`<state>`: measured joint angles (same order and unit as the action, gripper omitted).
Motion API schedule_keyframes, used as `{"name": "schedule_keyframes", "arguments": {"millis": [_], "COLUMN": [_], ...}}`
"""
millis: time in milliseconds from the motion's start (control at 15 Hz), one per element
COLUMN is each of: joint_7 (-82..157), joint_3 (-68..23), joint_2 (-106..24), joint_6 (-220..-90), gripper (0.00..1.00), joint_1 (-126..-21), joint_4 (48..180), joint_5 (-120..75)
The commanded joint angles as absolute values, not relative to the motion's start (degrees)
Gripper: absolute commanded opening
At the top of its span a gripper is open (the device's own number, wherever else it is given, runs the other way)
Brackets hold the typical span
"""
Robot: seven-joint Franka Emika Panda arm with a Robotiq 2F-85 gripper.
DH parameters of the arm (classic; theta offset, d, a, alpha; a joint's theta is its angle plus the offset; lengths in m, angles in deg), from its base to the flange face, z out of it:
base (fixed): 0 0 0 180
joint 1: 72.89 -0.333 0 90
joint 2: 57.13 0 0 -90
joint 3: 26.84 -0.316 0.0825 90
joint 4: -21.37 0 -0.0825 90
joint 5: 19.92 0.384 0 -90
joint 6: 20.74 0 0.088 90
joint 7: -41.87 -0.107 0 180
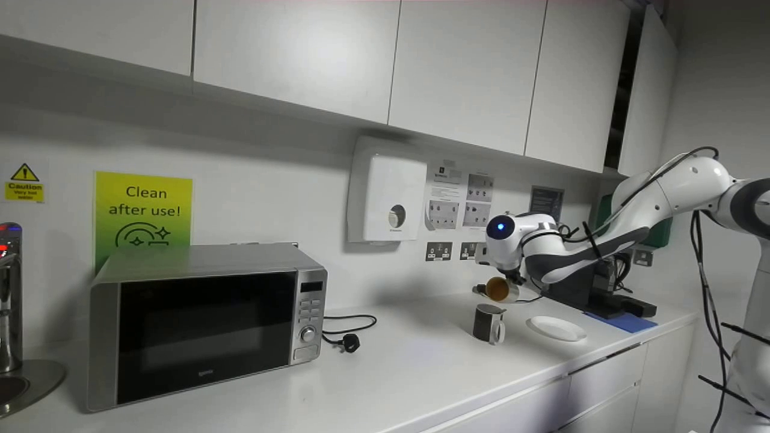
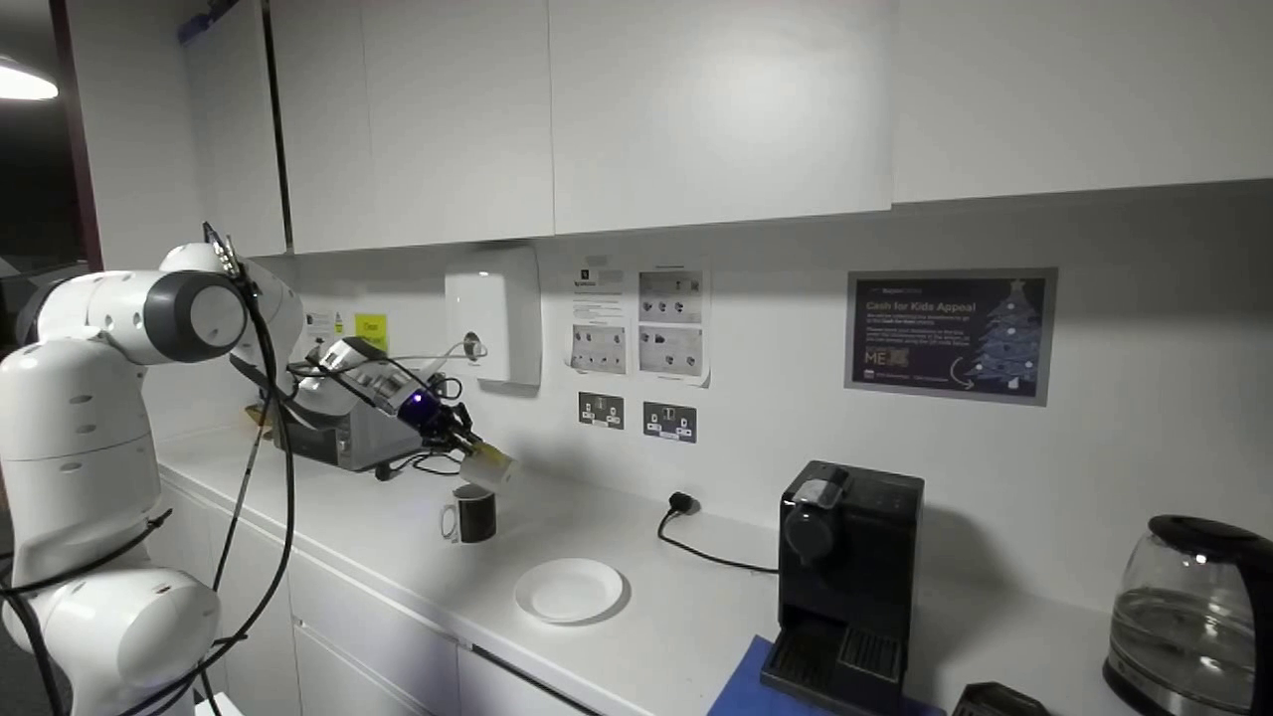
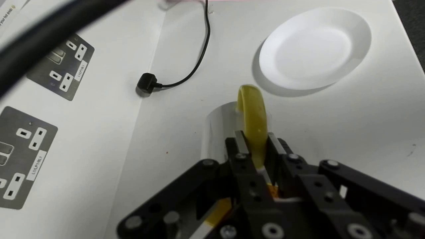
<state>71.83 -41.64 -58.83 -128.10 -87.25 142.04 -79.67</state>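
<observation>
- Well, I have the gripper (image 3: 259,144) clamped around the yellow handle (image 3: 254,113) of a white mug (image 3: 217,132), tilted above the counter (image 1: 415,361).
- My own fingers (image 3: 242,172) hide part of that mug in the wrist view.
- A dark mug (image 2: 477,515) stands nearby; whether the two touch, I cannot tell.
- In an exterior view, the arm (image 1: 680,195) partly covers the coffee machine (image 1: 568,291).

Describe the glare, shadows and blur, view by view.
In both exterior views, soft glare on the cupboard doors; in an exterior view, a soft shadow on the wall beside the coffee machine; in the wrist view, the near black cable is blurred, and the white side of the held mug nearly blends into the counter.
</observation>
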Motion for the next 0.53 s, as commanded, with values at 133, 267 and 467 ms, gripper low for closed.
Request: {"name": "schedule_keyframes", "arguments": {"millis": [133, 267, 467], "joint_7": [74.7, 75.2, 75.9], "joint_3": [-42.4, -42.7, -42.9], "joint_2": [-57.4, -56.8, -56.1], "joint_6": [-123.0, -122.1, -120.8], "gripper": [0.05, 0.05, 0.05], "joint_1": [-88.0, -88.0, -88.1], "joint_4": [138.4, 137.9, 137.3], "joint_5": [-82.4, -82.4, -82.4]}}
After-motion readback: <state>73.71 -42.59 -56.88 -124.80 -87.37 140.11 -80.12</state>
